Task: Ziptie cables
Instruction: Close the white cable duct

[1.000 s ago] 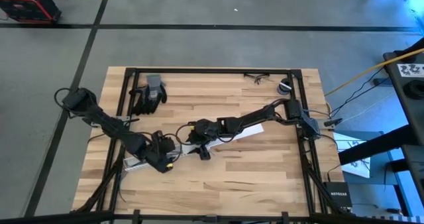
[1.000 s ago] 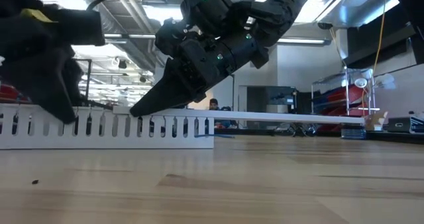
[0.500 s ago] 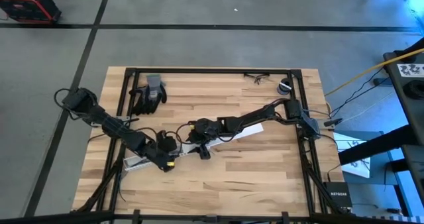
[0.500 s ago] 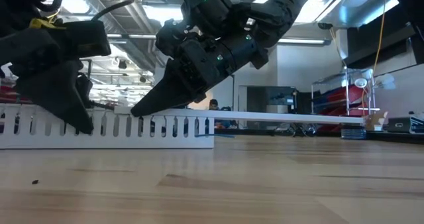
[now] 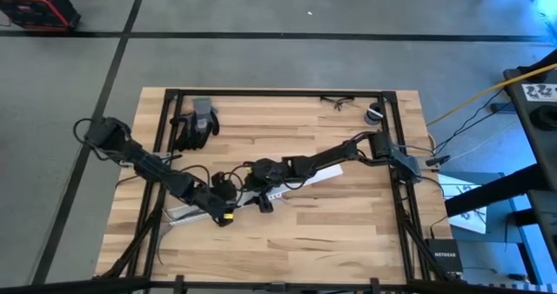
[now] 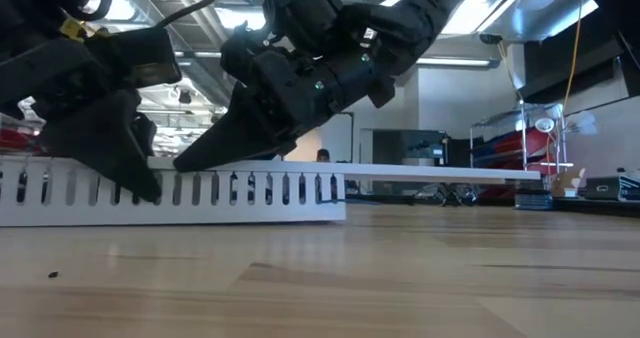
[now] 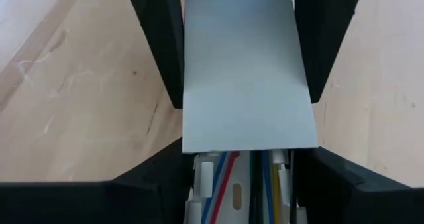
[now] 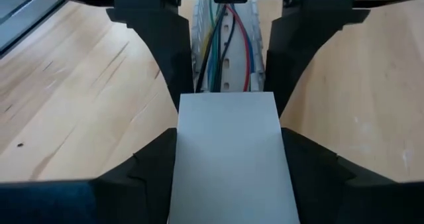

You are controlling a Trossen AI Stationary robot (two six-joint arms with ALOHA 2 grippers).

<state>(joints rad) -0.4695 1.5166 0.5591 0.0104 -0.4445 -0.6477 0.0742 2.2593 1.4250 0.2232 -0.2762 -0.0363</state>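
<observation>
My left gripper (image 5: 224, 214) clamping the long white slotted plastic channel (image 6: 180, 190), right gripper holding the flat white cover strip on top of it, coloured thin wires (image 8: 222, 32) inside, light wooden table (image 5: 348, 233)

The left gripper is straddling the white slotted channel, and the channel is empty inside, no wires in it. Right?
Not quite. The left gripper does straddle the white slotted channel, but it is not empty: both wrist views show coloured wires running inside its uncovered section.
</observation>
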